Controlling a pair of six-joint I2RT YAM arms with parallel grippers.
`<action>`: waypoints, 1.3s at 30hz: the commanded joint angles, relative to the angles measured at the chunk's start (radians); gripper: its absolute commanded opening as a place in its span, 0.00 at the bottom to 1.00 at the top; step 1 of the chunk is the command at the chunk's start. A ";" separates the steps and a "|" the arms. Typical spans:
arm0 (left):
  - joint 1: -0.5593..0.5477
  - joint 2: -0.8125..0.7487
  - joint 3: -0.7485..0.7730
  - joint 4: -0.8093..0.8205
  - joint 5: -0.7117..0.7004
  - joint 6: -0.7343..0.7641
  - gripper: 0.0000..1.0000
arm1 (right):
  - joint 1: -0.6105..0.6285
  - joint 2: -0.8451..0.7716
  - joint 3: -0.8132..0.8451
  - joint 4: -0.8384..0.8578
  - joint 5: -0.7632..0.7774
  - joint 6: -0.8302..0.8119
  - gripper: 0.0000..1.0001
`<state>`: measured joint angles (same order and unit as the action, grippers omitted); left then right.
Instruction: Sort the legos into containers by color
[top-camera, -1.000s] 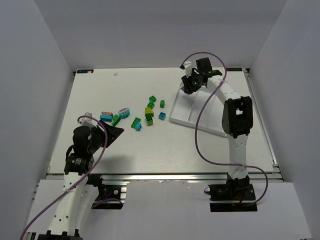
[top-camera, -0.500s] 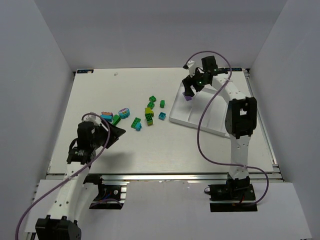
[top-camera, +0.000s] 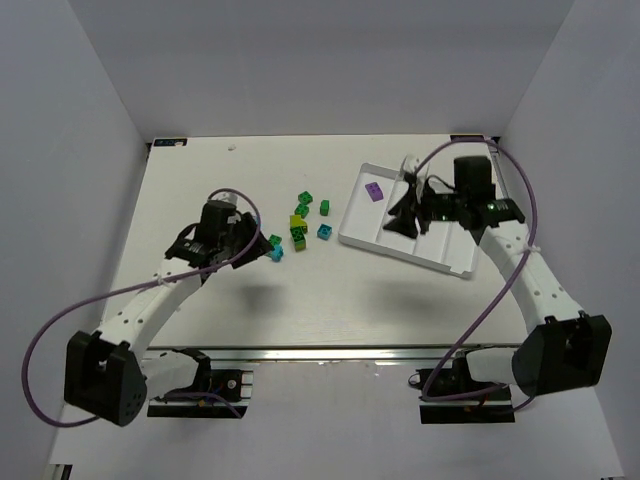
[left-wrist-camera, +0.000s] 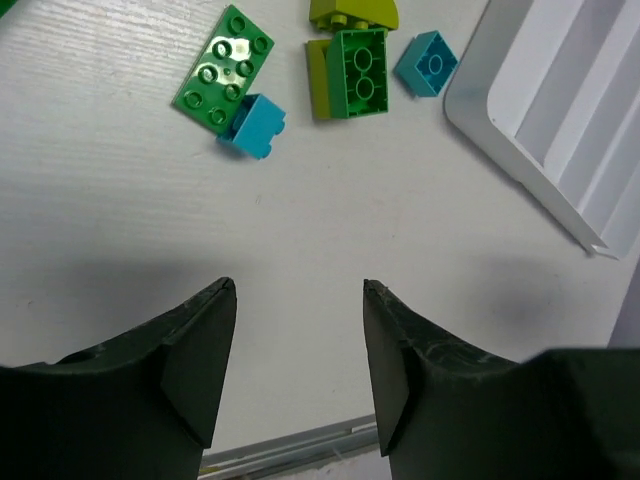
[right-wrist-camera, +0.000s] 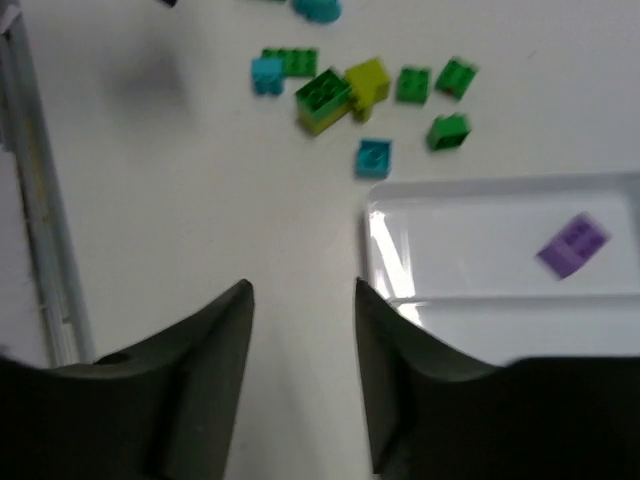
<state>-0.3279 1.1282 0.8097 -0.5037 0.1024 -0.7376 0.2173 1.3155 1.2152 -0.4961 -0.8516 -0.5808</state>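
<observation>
We see one purple lego (top-camera: 374, 191) lying alone in the white tray (top-camera: 405, 252), toward the far end of the compartment nearest the loose bricks. The other legos (top-camera: 300, 222) lie scattered on the counter (top-camera: 200, 180) just left of the tray, in green, cyan and yellow-green. In the left wrist view, a flat green brick (left-wrist-camera: 224, 70) touches a small cyan brick (left-wrist-camera: 251, 127). The left end effector (top-camera: 256, 245) hovers at the cluster's left edge, its jaws parted with nothing between them. The right end effector (top-camera: 402, 222) hangs over the tray, its jaws likewise apart and empty.
</observation>
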 joint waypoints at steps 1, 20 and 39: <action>-0.062 0.096 0.095 -0.070 -0.151 0.082 0.65 | -0.002 -0.097 -0.126 -0.039 -0.047 -0.021 0.56; -0.157 0.510 0.344 -0.059 -0.277 0.337 0.67 | -0.047 -0.234 -0.212 -0.111 -0.047 -0.057 0.64; -0.168 0.616 0.373 -0.038 -0.273 0.391 0.55 | -0.087 -0.213 -0.232 -0.055 -0.044 0.001 0.66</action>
<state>-0.4885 1.7496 1.1461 -0.5629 -0.1654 -0.3630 0.1398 1.1023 0.9833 -0.5812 -0.8745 -0.5930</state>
